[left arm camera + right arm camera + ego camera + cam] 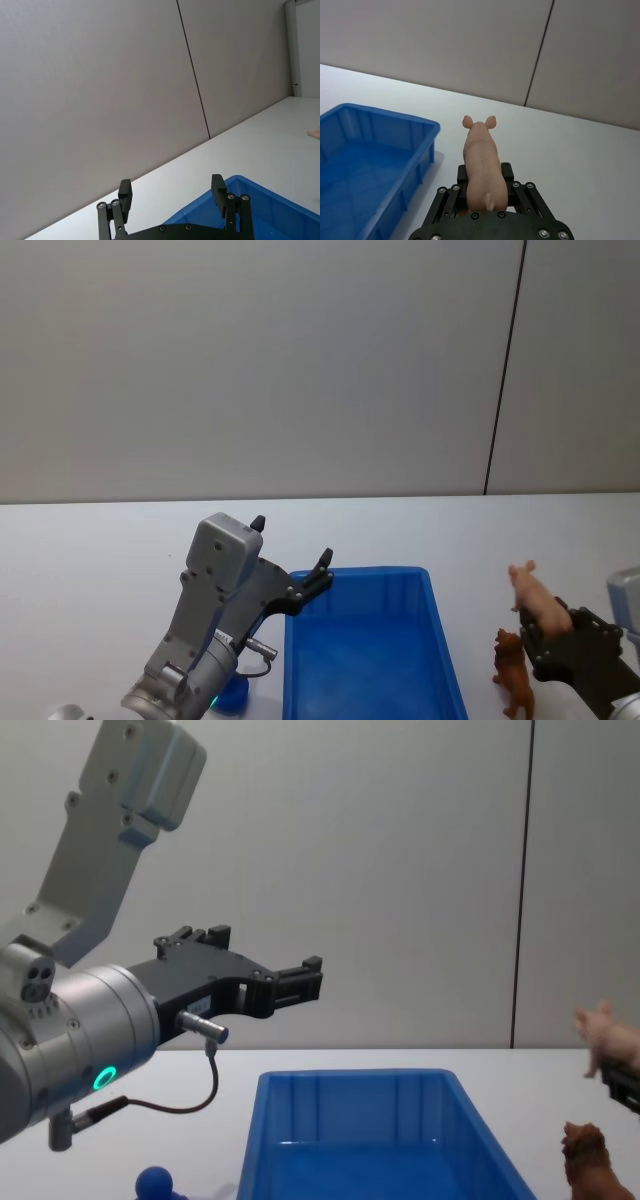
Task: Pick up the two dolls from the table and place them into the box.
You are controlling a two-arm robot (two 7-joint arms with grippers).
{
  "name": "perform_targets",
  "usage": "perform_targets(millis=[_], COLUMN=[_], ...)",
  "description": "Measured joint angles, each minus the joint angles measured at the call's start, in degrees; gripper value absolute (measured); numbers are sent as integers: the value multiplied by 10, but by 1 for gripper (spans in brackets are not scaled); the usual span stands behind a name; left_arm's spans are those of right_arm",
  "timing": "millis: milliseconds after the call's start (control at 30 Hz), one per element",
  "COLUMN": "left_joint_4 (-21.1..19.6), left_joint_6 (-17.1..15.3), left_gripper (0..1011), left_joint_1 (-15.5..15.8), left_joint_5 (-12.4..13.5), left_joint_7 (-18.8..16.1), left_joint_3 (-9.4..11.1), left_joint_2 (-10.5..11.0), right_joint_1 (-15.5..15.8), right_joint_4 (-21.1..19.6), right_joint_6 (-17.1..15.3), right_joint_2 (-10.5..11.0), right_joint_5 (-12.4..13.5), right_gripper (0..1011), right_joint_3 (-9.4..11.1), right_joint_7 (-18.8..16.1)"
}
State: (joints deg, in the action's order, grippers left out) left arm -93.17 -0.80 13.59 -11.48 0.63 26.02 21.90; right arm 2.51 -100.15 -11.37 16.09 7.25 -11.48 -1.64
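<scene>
Right wrist view shows our right gripper pinching the smooth, rounded pink doll beside the ribbed blue box, with our left gripper spread.

Over the box you have free room: its inside is bare. The left pincer hangs spread above its far left corner. On the right, the brown doll stands on the surface between the box wall and your right pincer, clamped on the pink doll; that gap is narrow.
</scene>
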Motion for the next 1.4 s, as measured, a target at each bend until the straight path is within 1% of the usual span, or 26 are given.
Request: perform_targets(millis=[233,267,667,700,867,1133,1200,1233,1267,1400], left_joint_4=[0,0,0,0,0,0,0,0,0,0], left_joint_6=[0,0,0,0,0,0,0,0,0,0], left_gripper=[1001,1001,1001,1001,1001,1001,1001,1001,1001,1001], left_joint_1=[0,0,0,0,0,0,0,0,0,0], left_joint_5=[0,0,0,0,0,0,0,0,0,0], left_joint_7=[0,0,0,0,0,0,0,0,0,0], left_joint_3=[0,0,0,0,0,0,0,0,0,0], left_joint_2=[0,0,0,0,0,0,0,0,0,0], right_joint_1=[-8,-9,-24,-24,-35,-49,-52,-55,-56,-62], right_joint_4=[0,0,-1,-1,6,23,28,33,35,47], right_joint_6=[-1,-1,1,1,6,12,13,15,16,19], right_joint_2=[0,0,3,3,0,-8,-10,-12,-13,-17], right_joint_5=[-4,-5,-13,-13,-18,-23,-23,-24,-24,-25], right_gripper=[380,380,380,380,380,380,422,470,491,627], right_joint_3=[-4,-4,-12,-12,-18,-26,-27,-29,-29,-32], right_joint_7=[-41,-53,-136,-136,-169,-198,-202,-206,-207,-213])
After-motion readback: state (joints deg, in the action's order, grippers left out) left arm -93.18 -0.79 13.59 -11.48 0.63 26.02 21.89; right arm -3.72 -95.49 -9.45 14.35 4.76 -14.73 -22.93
